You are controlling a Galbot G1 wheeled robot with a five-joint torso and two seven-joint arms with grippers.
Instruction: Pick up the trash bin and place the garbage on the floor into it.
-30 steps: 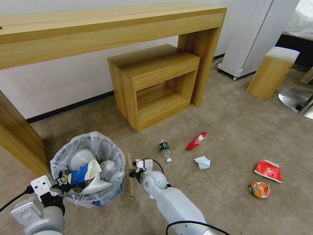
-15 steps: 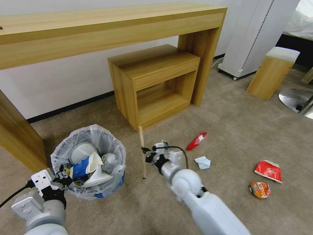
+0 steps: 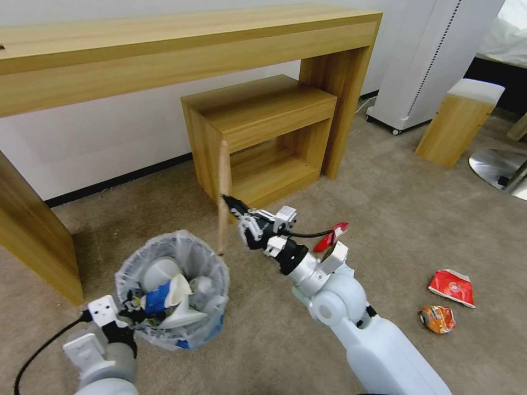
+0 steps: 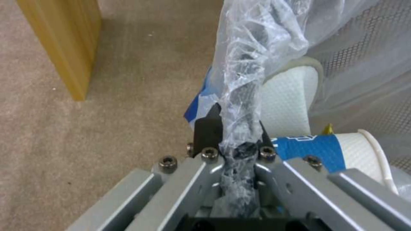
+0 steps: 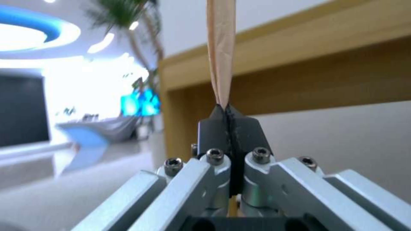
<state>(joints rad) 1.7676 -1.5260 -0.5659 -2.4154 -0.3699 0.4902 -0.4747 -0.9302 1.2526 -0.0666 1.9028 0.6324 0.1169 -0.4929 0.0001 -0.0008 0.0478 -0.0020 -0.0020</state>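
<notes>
Floor (image 3: 395,219): beige-brown carpet. Trash bin (image 3: 173,296): blue base, translucent white crinkled liner; inside, white slippers (image 4: 287,102) with dotted texture and a blue-and-white carton (image 3: 162,293). Long folded strip: pale brown creased paper. Packets: one red with white print (image 3: 451,286), one orange (image 3: 437,319), one red (image 3: 329,238). Furniture (image 3: 258,137): light wood grain.
</notes>
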